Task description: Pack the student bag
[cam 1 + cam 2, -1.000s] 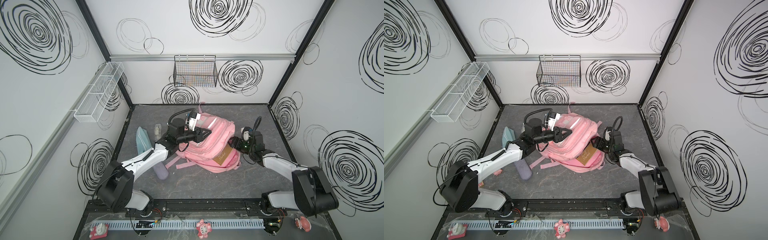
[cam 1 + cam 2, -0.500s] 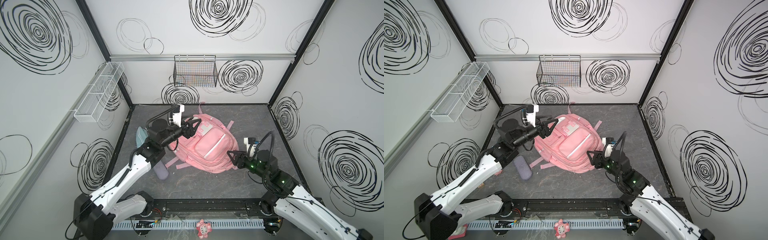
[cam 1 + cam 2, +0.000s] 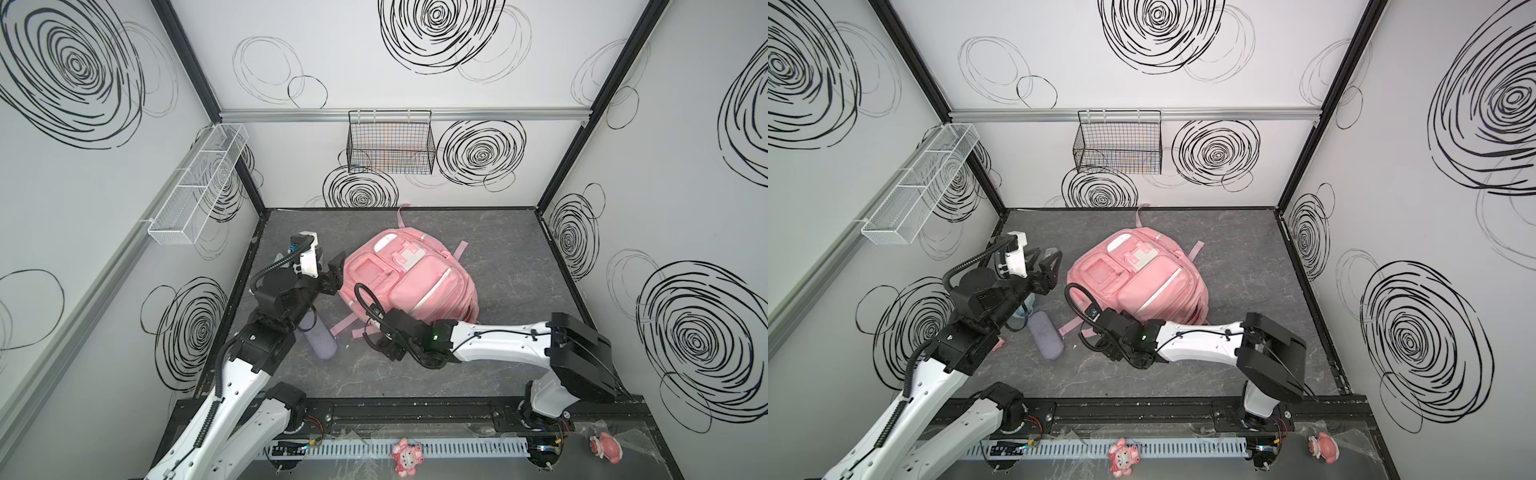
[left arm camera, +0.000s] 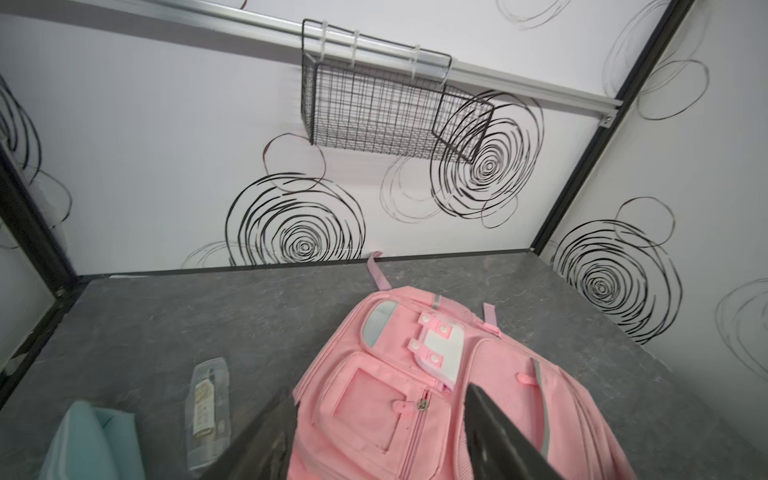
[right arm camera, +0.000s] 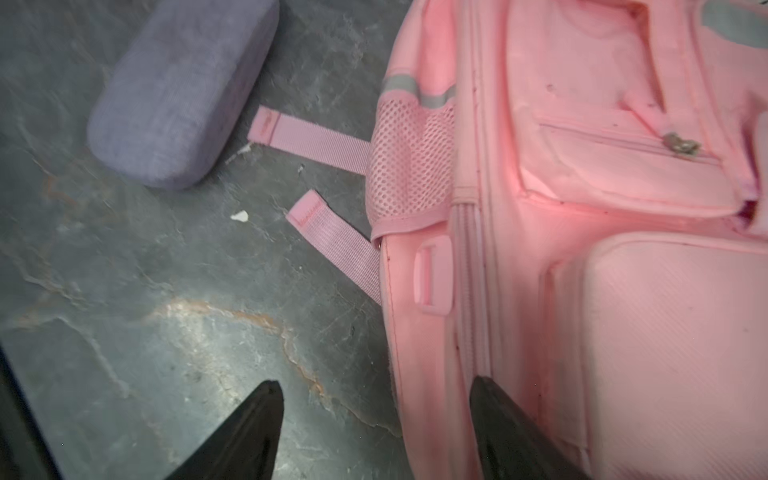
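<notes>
The student bag [image 3: 415,278] [image 3: 1142,286] is a pink backpack lying front side up in the middle of the grey floor, pockets zipped. My left gripper [image 3: 334,272] [image 3: 1045,266] hovers at the bag's left edge. Its jaws stand open and empty over the small window pocket [image 4: 374,399] in the left wrist view, where the gripper [image 4: 381,394] holds nothing. My right gripper [image 3: 390,351] [image 3: 1108,349] hangs low at the bag's near-left corner. It is open [image 5: 374,382], one fingertip over bare floor, the other [image 5: 490,399] over the bag's side seam [image 5: 469,291].
A purple hard case [image 3: 320,338] [image 5: 183,87] lies on the floor left of the bag, beside two loose pink straps [image 5: 316,141]. A teal pouch [image 4: 87,440] and a clear plastic case [image 4: 208,411] lie further left. A black wire basket [image 3: 390,143] hangs on the back wall.
My left gripper has drawn back from the bag and opened wider. The bag now lies flat, and the brown item at its opening no longer shows. The right arm swung round to the bag's near-left corner.
</notes>
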